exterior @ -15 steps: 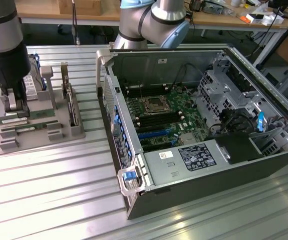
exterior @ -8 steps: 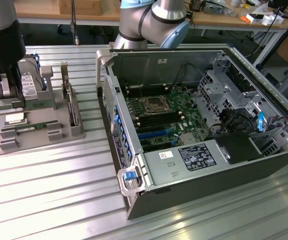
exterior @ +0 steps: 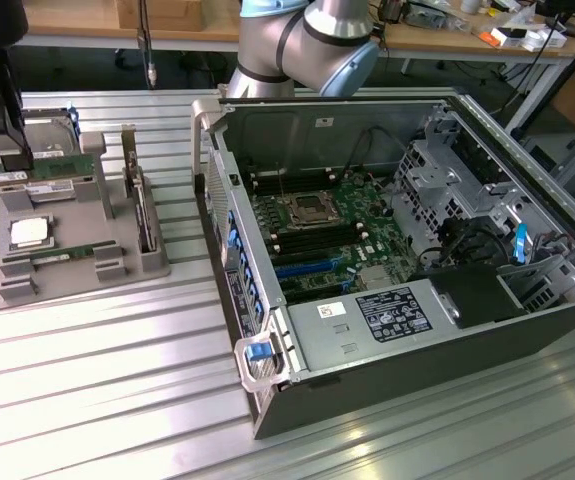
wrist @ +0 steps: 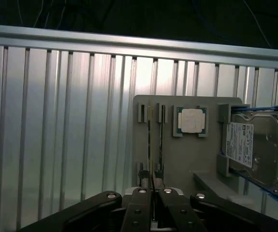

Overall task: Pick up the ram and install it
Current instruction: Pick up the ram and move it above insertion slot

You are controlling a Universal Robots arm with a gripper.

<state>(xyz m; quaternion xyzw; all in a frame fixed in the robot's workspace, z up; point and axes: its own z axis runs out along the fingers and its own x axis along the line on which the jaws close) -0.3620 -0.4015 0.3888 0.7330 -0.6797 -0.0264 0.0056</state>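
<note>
**Ram gripped above the tray, install not yet begun**

The gripper (exterior: 14,158) hung at ten o'clock from the open computer case (exterior: 487,330), over the grey tray (exterior: 77,285). Its fingers were pinched nearly together on the ram (exterior: 65,166), a thin green stick held level and apparently clear of its slot. The pick-up looked done. A carry toward three o'clock would need to clear the case wall (exterior: 210,150) and set the stick square over the memory slots (exterior: 312,243).
</note>
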